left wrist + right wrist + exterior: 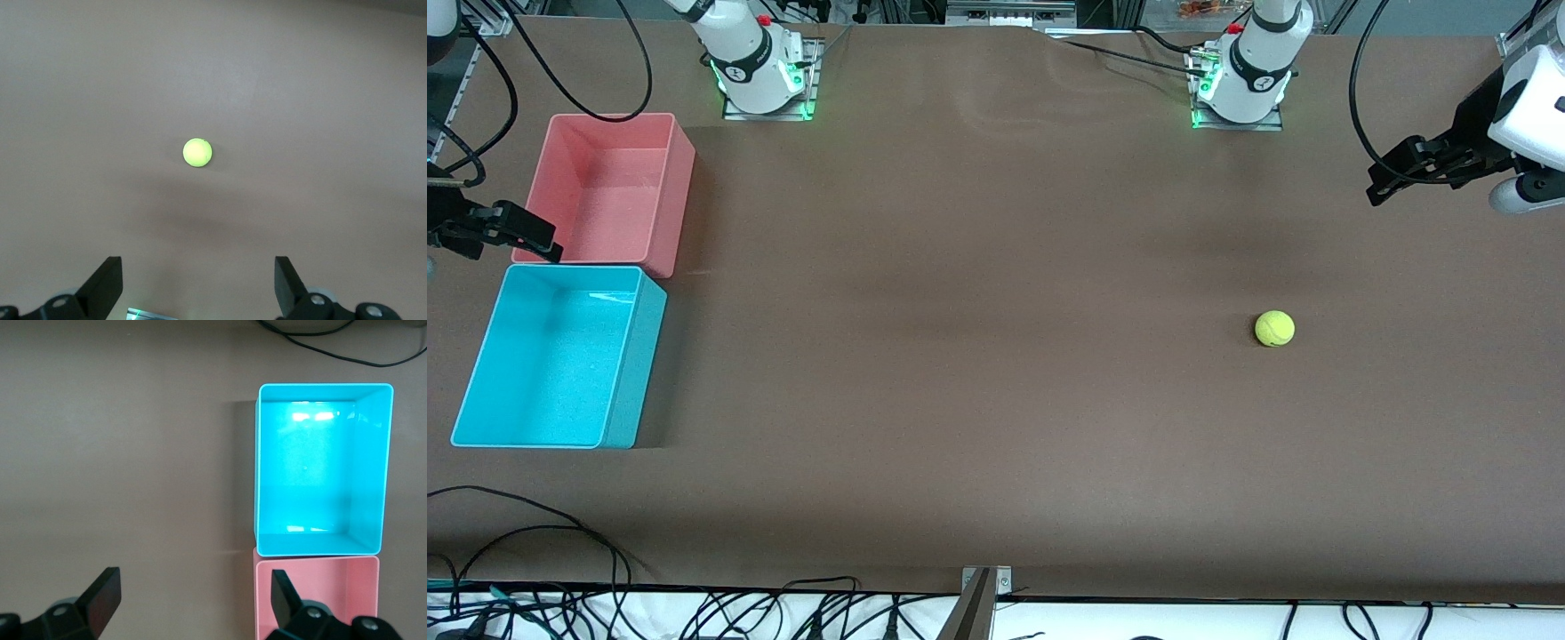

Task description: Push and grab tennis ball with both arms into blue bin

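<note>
Tennis ball (1274, 328): a small yellow-green ball is seen resting alone on the brown table (978, 356), toward the left arm's end; nothing touches it. In the left wrist view it (197, 152) is shown on bare table, well clear of the fingers.

Blue bin (551, 356): a cyan tub with a pale rim is set at the right arm's end of the table, well apart from the ball. Its inside is seen bare in the right wrist view (322, 467).

Pink bin (609, 187): a tub of the same size is placed just beside the blue bin, farther from the front camera, their short walls almost touching.

Left gripper (1392, 182): held up in the air over bare table at the left arm's end; its fingers (107, 283) are seen spread wide apart with nothing between them.

Right gripper (525, 238): held in the air over bare table beside the two bins; its fingers (103, 593) are likewise spread apart and nothing is gripped.

Cables (534, 533): black leads are seen looped along the table edge nearest the front camera.
</note>
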### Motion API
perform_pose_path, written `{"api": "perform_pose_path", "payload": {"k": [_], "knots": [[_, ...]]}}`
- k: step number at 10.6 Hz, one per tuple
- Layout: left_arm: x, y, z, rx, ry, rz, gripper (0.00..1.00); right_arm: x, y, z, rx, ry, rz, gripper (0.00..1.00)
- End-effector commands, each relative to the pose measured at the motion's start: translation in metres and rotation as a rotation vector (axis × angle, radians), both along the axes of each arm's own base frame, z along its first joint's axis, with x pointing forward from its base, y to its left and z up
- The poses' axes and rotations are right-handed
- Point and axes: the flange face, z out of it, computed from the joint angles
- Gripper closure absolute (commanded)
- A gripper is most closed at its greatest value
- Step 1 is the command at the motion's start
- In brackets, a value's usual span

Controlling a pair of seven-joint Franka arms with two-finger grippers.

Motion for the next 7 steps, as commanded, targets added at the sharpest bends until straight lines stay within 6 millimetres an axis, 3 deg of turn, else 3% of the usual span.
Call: {"api": "perform_pose_path", "payload": {"k": [1,7], "knots": [[0.0007,-0.0041,0.0061,-0.011,0.008,0.034,0.00,0.0037,0.0014,0.0065,0.006,-0.005,-0.004,0.00],[0.0009,-0.0056,0.0066,-0.005,0.006,0.023,0.00,0.0037,0.0022,0.0065,0.004,-0.005,-0.002,0.00]]}}
